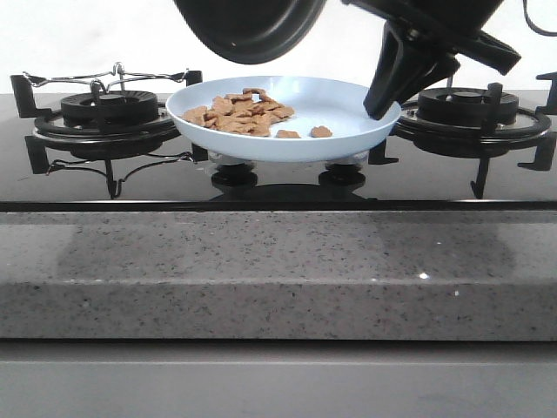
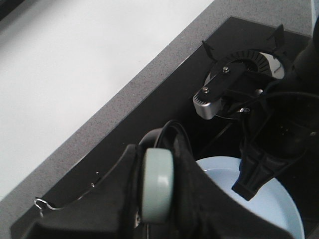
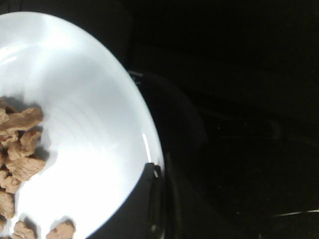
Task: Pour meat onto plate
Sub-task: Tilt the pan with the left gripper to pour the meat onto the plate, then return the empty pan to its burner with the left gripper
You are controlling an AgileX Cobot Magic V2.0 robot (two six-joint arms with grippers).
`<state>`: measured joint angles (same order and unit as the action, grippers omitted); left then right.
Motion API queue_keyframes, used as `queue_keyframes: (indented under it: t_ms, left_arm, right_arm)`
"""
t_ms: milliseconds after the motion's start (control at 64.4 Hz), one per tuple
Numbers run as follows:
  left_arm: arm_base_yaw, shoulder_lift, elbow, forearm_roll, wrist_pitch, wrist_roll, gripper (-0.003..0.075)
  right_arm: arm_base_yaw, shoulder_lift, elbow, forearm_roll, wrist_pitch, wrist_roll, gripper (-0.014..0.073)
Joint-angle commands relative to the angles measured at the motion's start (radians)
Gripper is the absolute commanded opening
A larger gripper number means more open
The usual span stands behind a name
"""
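The meat point(image 1: 239, 113) lies heaped at 9 o'clock on the plate point(image 1: 348, 104). Right hand point(image 1: 383, 109) grips the plate rim at 3 o'clock. Left hand point(image 2: 157, 191) grips a pale handle point(image 2: 157, 184).

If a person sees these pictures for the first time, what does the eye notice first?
First the round pale-blue plate in the middle of the black stove, between the two burners, with a loose heap of small light-brown meat pieces on its left half. Next the black frying pan tilted in the air above it, and the dark right end effector at the plate's right rim.
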<state>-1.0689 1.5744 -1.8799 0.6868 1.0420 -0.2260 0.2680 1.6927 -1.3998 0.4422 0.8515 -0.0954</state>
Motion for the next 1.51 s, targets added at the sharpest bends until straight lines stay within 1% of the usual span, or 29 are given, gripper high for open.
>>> queue_keyframes:
  t_ms: [0,31,140,155,233,342,404,466,497,606,652,761,916,1010,1165,1258,1491]
  left_arm:
    - [0.013,-0.063,-0.037,0.009,-0.077,-0.036,-0.002]
    - [0.032,-0.075,-0.037,-0.041,-0.089,-0.036,-0.002]
    - [0.15,-0.123,-0.035,-0.344,-0.136,0.005,-0.002]
    - [0.181,-0.132,-0.032,-0.403,-0.144,0.023,-0.002]
    - [0.307,-0.164,-0.015,-0.58,-0.198,0.072,-0.002]
    - [0.491,-0.189,0.016,-0.737,-0.247,0.099,-0.002]
    - [0.601,-0.19,0.031,-0.848,-0.247,0.143,-0.002]
    - [0.707,-0.19,0.057,-0.976,-0.245,0.226,-0.002]
    - [0.773,-0.188,0.08,-1.081,-0.247,0.281,-0.002]
    - [0.921,-0.176,0.145,-1.353,-0.247,0.409,-0.002]
    - [0.975,-0.169,0.171,-1.475,-0.246,0.455,-0.002]
    - [1.094,-0.136,0.21,-1.695,-0.225,0.543,-0.002]
    - [1.229,-0.059,0.214,-1.935,-0.138,0.603,-0.002]
    - [1.282,-0.009,0.214,-2.034,-0.094,0.61,-0.002]
    - [1.336,0.087,0.214,-2.119,-0.072,0.61,-0.002]
    - [1.365,0.131,0.214,-2.141,-0.067,0.61,-0.002]
    - [1.426,0.208,0.214,-2.134,-0.045,0.606,-0.002]
  right_arm:
    - [0.002,-0.038,-0.025,0.009,-0.024,-0.011,-0.0059]
    - [0.002,-0.038,-0.025,0.009,-0.024,-0.011,-0.0059]
    - [0.002,-0.038,-0.025,0.009,-0.024,-0.011,-0.0059]
    - [0.002,-0.038,-0.025,0.009,-0.024,-0.011,-0.0059]
    - [0.002,-0.038,-0.025,0.009,-0.024,-0.011,-0.0059]
    - [0.002,-0.038,-0.025,0.009,-0.024,-0.011,-0.0059]
    - [0.002,-0.038,-0.025,0.009,-0.024,-0.011,-0.0059]
    - [0.002,-0.038,-0.025,0.009,-0.024,-0.011,-0.0059]
    - [0.002,-0.038,-0.025,0.009,-0.024,-0.011,-0.0059]
    - [0.002,-0.038,-0.025,0.009,-0.024,-0.011,-0.0059]
    - [0.002,-0.038,-0.025,0.009,-0.024,-0.011,-0.0059]
    - [0.002,-0.038,-0.025,0.009,-0.024,-0.011,-0.0059]
    - [0.002,-0.038,-0.025,0.009,-0.024,-0.011,-0.0059]
    - [0.002,-0.038,-0.025,0.009,-0.024,-0.011,-0.0059]
    - [0.002,-0.038,-0.025,0.009,-0.024,-0.011,-0.0059]
    - [0.002,-0.038,-0.025,0.009,-0.024,-0.011,-0.0059]
    - [0.002,-0.038,-0.025,0.009,-0.024,-0.011,-0.0059]
